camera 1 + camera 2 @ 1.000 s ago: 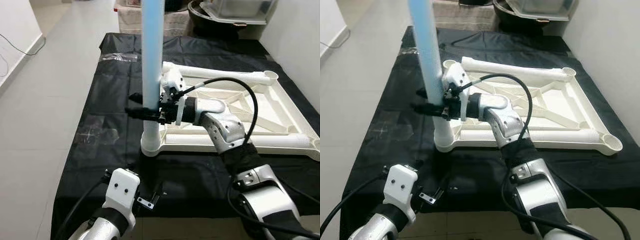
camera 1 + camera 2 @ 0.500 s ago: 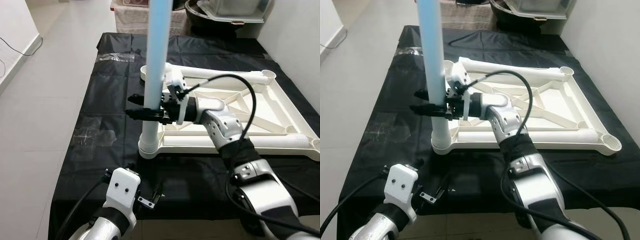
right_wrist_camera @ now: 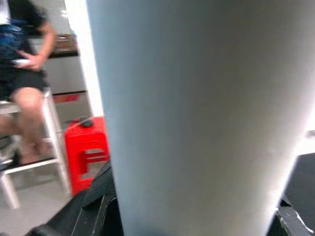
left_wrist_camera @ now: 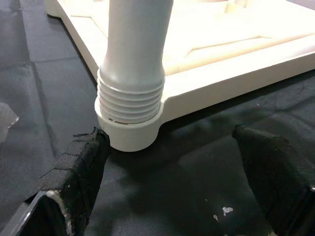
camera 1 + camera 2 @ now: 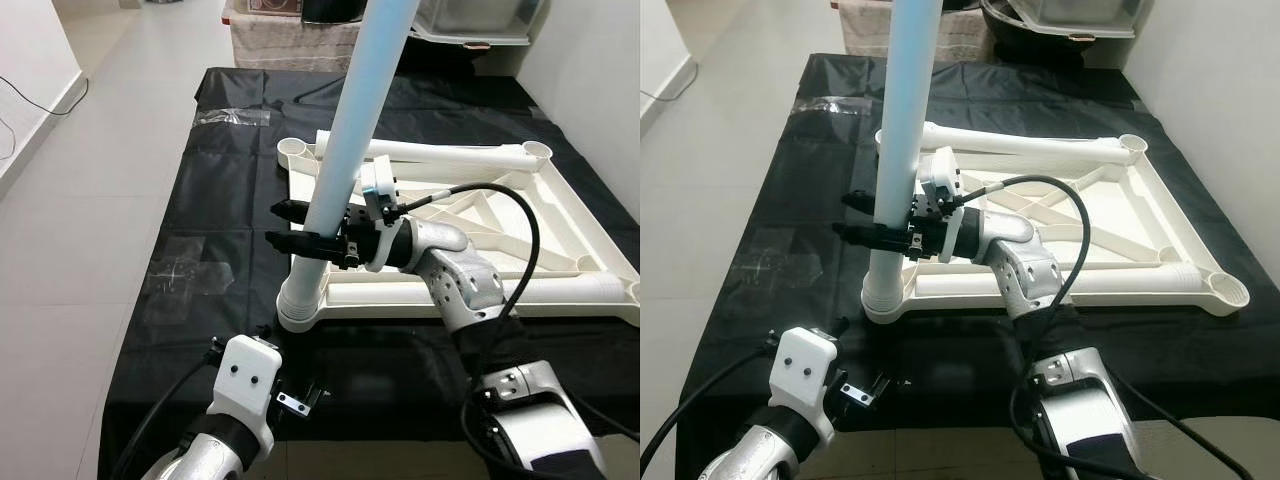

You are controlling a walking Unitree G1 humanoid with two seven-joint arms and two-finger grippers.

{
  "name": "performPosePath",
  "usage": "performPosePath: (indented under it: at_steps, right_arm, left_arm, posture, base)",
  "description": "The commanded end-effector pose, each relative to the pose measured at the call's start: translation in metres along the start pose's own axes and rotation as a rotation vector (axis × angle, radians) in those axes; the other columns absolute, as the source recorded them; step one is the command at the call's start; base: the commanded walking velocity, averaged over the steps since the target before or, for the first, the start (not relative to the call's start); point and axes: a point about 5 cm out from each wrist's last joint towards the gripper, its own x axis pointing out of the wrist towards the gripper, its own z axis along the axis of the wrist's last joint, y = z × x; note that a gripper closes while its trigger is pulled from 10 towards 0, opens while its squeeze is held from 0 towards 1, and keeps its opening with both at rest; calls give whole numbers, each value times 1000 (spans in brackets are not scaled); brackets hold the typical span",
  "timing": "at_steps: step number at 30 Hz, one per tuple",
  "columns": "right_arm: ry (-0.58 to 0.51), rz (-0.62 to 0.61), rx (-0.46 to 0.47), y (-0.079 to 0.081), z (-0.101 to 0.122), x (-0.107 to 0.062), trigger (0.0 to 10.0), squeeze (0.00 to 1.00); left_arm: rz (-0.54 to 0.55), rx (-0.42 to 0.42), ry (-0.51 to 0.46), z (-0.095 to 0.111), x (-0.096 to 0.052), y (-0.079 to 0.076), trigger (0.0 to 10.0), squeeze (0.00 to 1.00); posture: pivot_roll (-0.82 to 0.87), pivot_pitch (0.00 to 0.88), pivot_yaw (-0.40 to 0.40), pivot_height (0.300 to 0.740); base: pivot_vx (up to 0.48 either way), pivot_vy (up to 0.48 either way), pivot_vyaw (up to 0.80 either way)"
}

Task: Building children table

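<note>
Behind the gripped leg (image 3: 197,113), a seated person (image 3: 22,73), red stool (image 3: 88,147).

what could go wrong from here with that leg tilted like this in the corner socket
The pale blue leg leans off vertical while its threaded end sits in the corner socket, so it may cross-thread or jam. The right gripper holds the leg low down, leaving a long lever above; pushing could lift or slide the white tabletop frame on the black sheet. The left gripper, open, isn't steadying anything.
</note>
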Motion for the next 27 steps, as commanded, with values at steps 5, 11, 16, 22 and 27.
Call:
performPosePath:
  at_steps: [5,11,16,22,27]
  right_arm:
    - [291,-357,133,-6,-53,-12,0,0]
    - [279,-548,138,-13,-49,-18,0,0]
    - [214,-898,181,-14,-52,-31,0,0]
    - [209,-1146,183,-5,-59,-38,0,0]
    - [208,-1227,164,1,-60,-26,0,0]
  left_arm:
    - [-4,11,18,-5,1,1,10000,0]
    - [-2,16,19,-7,3,3,10000,0]
    - [4,23,20,-10,7,6,10000,0]
    - [4,28,19,-11,8,8,10000,0]
    - [3,29,20,-12,9,8,10000,0]
  posture:
    - [72,183,-75,740]
    - [67,166,-72,740]
    - [68,151,-69,740]
    - [67,148,-62,740]
    - [67,147,-64,740]
  base:
    - [0,0,0]
    - [0,0,0]
    - [0,0,0]
    - [0,0,0]
    - [0,0,0]
